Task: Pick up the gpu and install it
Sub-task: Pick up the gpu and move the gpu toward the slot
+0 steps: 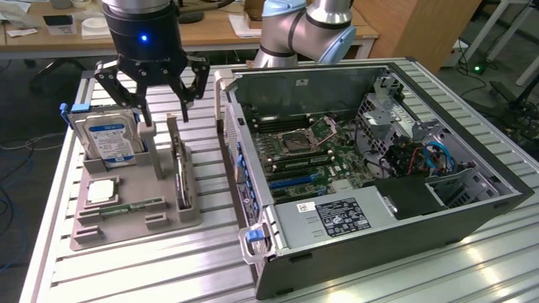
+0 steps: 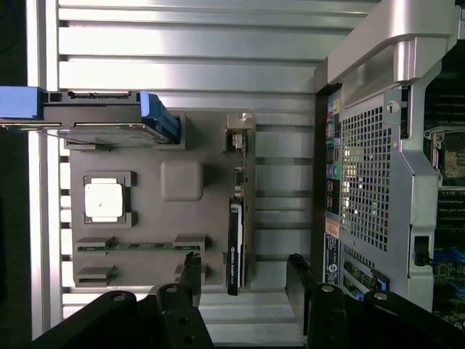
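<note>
Approach stage: gripper, jaws wide and empty, poised above the grey tray; gpu upright on edge in the tray's long side slot; grasp requires straddling its thin top edge

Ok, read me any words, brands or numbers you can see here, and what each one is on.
No text here is readable.
Blue-white label on the hard drive: print too small.
Black label on the power supply: white print, too blurred.
Small white sticker beside it: too small.
Coloured stickers on the rear of the computer case: too blurred.
</note>
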Available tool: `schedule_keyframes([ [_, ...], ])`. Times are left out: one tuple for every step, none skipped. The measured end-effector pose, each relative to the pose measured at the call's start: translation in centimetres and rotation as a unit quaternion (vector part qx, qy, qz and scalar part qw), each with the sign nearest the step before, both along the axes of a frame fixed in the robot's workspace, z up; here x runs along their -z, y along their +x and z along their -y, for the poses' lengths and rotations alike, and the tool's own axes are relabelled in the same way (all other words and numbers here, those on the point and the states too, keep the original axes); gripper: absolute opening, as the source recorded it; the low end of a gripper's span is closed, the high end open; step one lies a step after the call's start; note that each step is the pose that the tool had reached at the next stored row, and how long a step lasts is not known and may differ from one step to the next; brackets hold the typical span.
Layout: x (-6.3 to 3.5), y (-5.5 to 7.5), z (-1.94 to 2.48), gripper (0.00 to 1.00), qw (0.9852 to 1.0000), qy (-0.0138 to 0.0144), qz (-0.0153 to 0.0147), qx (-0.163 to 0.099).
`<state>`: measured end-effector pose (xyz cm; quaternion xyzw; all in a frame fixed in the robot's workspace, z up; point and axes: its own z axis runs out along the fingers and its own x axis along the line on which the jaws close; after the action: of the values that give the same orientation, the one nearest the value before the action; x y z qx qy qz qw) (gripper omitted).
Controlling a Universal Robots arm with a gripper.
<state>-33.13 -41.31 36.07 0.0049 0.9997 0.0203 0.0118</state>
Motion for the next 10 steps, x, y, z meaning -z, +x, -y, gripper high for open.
schedule_keyframes([
  [0.03,0.0,0.0,0.59,1.0,0.0,0.0,0.0],
  [0.08,0.0,0.0,0.59,1.0,0.0,0.0,0.001],
  [0.13,0.0,0.0,0.59,1.0,0.0,0.0,0.003],
  [0.18,0.0,0.0,0.59,1.0,0.0,0.0,0.005],
  [0.24,0.0,0.0,0.59,1.0,0.0,0.0,0.005],
  [0.29,0.0,0.0,0.59,1.0,0.0,0.0,0.006],
  [0.35,0.0,0.0,0.59,1.0,0.0,0.0,0.006],
  [0.43,0.0,0.0,0.59,1.0,0.0,0.0,0.006],
  [0.5,0.0,0.0,0.59,1.0,0.0,0.0,0.007],
  [0.58,0.0,0.0,0.59,1.0,0.0,0.0,0.007],
])
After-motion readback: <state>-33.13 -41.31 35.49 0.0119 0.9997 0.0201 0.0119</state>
